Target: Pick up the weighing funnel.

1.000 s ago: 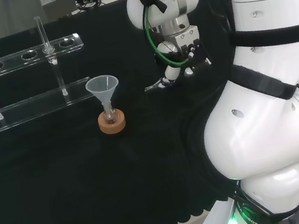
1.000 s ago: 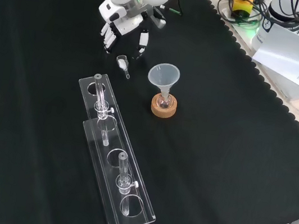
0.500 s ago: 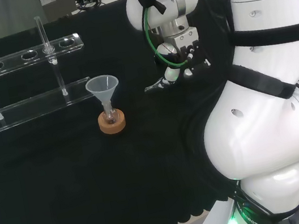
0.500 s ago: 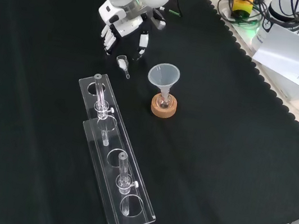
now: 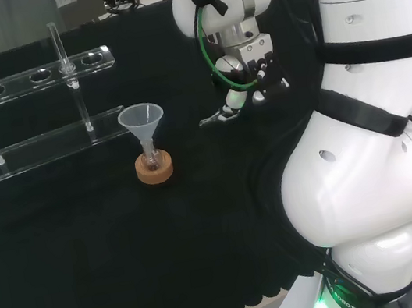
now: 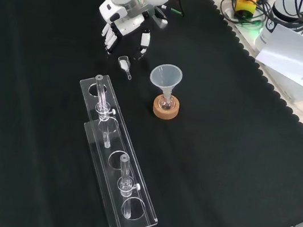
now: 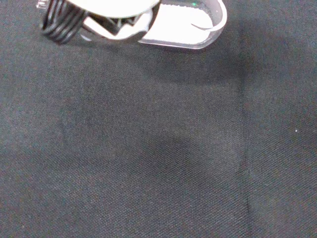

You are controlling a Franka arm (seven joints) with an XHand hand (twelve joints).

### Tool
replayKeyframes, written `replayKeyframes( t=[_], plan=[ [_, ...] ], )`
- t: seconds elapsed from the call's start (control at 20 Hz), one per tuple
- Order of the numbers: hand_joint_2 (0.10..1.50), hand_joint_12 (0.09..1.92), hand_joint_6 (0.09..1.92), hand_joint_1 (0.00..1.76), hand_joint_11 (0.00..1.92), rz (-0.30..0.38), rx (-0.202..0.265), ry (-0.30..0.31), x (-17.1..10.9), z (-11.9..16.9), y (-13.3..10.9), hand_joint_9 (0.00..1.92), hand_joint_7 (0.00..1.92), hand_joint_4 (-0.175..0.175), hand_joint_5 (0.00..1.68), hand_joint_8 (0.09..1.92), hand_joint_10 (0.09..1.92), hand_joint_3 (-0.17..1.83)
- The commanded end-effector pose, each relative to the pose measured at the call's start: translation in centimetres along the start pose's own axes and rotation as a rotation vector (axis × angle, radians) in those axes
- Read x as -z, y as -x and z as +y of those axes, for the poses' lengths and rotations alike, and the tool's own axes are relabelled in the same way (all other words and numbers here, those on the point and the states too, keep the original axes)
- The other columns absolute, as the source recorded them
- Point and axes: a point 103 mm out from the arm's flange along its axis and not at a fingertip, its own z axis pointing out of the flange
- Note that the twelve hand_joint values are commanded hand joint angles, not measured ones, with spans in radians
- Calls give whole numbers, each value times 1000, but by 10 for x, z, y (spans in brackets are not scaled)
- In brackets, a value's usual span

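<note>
The weighing funnel (image 6: pixel 125 65), a small clear scoop with a short stem, lies on the black cloth between the hand and the rack. In the head view the weighing funnel (image 5: pixel 214 118) rests just left of the hand. The hand (image 6: pixel 125 27) hovers a little beyond it with its fingers (image 6: pixel 110 39) and thumb pointing down, relaxed and spread, and nothing is held between them. In the head view the hand (image 5: pixel 252 75) hangs under the white wrist, apart from the small piece. A blurred white part of the hand (image 7: pixel 99 7) shows above bare cloth in the wrist view.
The big funnel (image 6: pixel 166 76) stands mouth up in a small flask on a cork ring (image 6: pixel 165 108), just right of the weighing funnel in the front view. A long clear tube rack (image 6: pixel 115 159) with upright tubes runs toward the near edge. The arm's white links (image 5: pixel 377 133) stand at the head view's right.
The hand has stayed where it was beside the weighing funnel. The weighing funnel, big funnel and rack have not moved.
</note>
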Motion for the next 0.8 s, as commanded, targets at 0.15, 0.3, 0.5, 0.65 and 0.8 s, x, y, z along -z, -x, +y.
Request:
replayKeyframes(
  t=[0.15,0.3,0.5,0.65,0.8],
  plan=[
    [645,1218,721,926,530,15,14,5,-14,8,-3,754,581,-20,563,666,473,596],
    [645,1217,722,926,531,16,16,2,-15,9,-4,755,581,-20,564,666,473,596],
    [645,1217,723,926,531,17,17,2,-16,10,-4,755,581,-20,564,667,473,596],
    [645,1217,724,926,531,18,20,1,-17,10,-5,755,581,-20,564,667,472,596],
    [645,1217,725,926,531,13,21,6,-21,10,-5,755,580,-20,564,667,472,596]
  ],
)
